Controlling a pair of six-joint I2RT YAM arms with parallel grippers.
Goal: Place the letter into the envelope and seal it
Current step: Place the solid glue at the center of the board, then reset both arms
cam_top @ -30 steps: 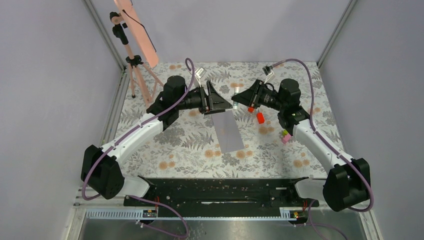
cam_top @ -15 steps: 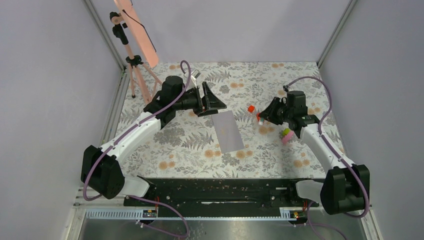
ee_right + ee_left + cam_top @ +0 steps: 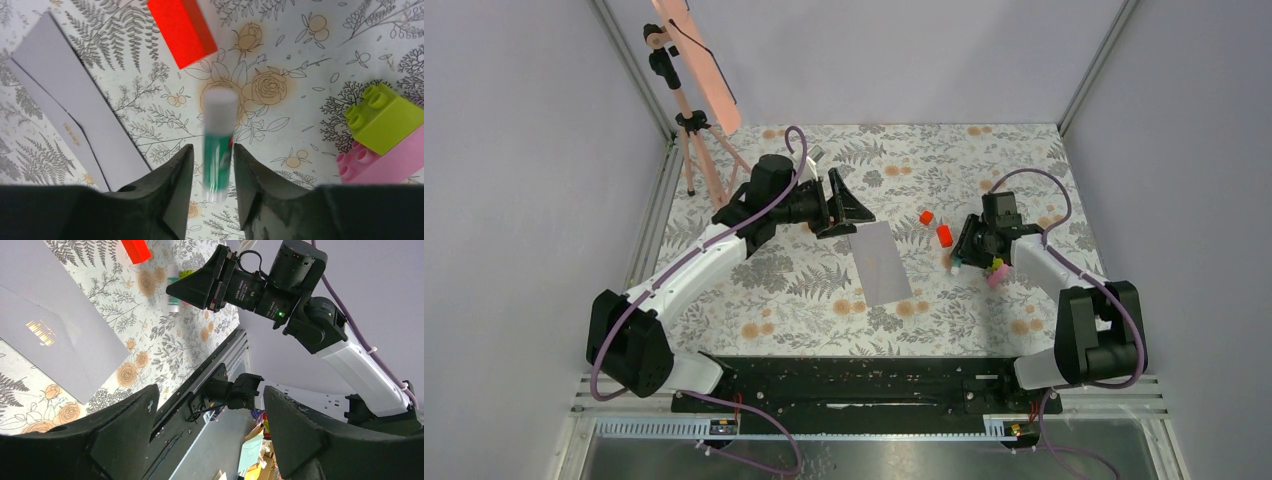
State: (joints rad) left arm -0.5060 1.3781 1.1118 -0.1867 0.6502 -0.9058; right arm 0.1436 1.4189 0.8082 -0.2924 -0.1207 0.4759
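The grey-lilac envelope [image 3: 880, 262] lies flat mid-table, also in the left wrist view [image 3: 50, 325] and the right wrist view [image 3: 75, 95]. The letter is not in view. My left gripper [image 3: 856, 205] hovers open and empty just beyond the envelope's far-left corner, its jaws [image 3: 210, 390] wide apart. My right gripper [image 3: 961, 260] is low over the table, right of the envelope. A green glue stick with a white cap [image 3: 218, 145] shows blurred between its fingers [image 3: 212, 150], with a gap on the left side. The right gripper is open.
Two red blocks [image 3: 926, 217] [image 3: 944, 235] lie between the envelope and my right gripper. A green brick on a pink one [image 3: 382, 117] sits just right of it. A tripod holding a pink board [image 3: 689, 120] stands at the far left.
My right arm has swung from above the envelope's far end down to the table at the right, and its jaws have widened round the glue stick. The left gripper drew slightly back left.
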